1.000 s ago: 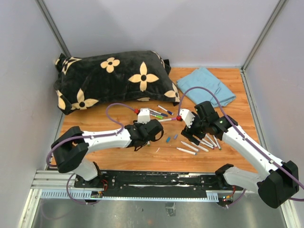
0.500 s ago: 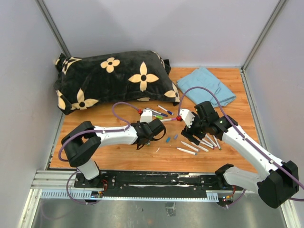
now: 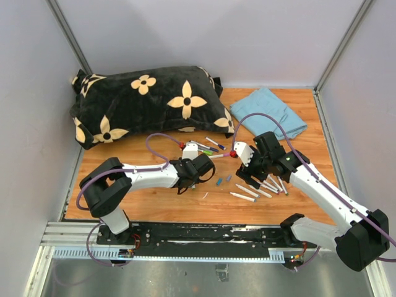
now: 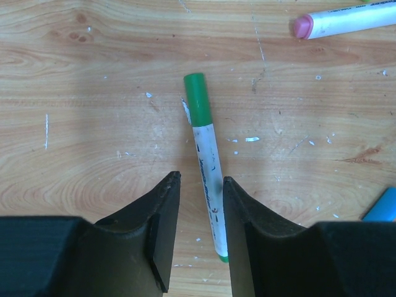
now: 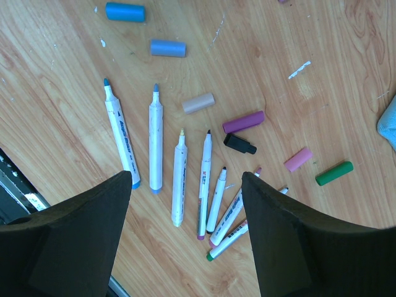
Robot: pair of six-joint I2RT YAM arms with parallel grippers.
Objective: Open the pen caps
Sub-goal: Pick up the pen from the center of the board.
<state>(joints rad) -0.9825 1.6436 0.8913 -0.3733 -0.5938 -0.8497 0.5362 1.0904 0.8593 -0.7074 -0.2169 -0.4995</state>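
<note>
A white pen [image 4: 207, 173] with a green cap [image 4: 197, 99] lies flat on the wood. My left gripper [image 4: 199, 179] straddles its barrel. The barrel rests against the right finger, a clear gap separates it from the left finger, and the cap pokes out beyond the fingertips. In the top view this gripper [image 3: 199, 168] sits low beside the capped pens [image 3: 207, 147]. My right gripper [image 5: 185, 179] hangs wide open over several uncapped pens [image 5: 156, 142]. Loose caps lie beyond them: blue [image 5: 125, 12], beige [image 5: 198, 103], purple [image 5: 244, 122], black [image 5: 240, 144], pink [image 5: 298, 159], green [image 5: 334, 173].
A black flowered pillow [image 3: 145, 102] fills the back left and a blue cloth [image 3: 269, 111] lies at the back right. A pink-capped pen [image 4: 346, 21] lies just past my left gripper. Grey walls close in both sides, and a metal rail [image 3: 185, 238] runs along the near edge.
My left arm has come down towards the table and its jaws have narrowed round the green-capped pen. The right arm has not moved.
</note>
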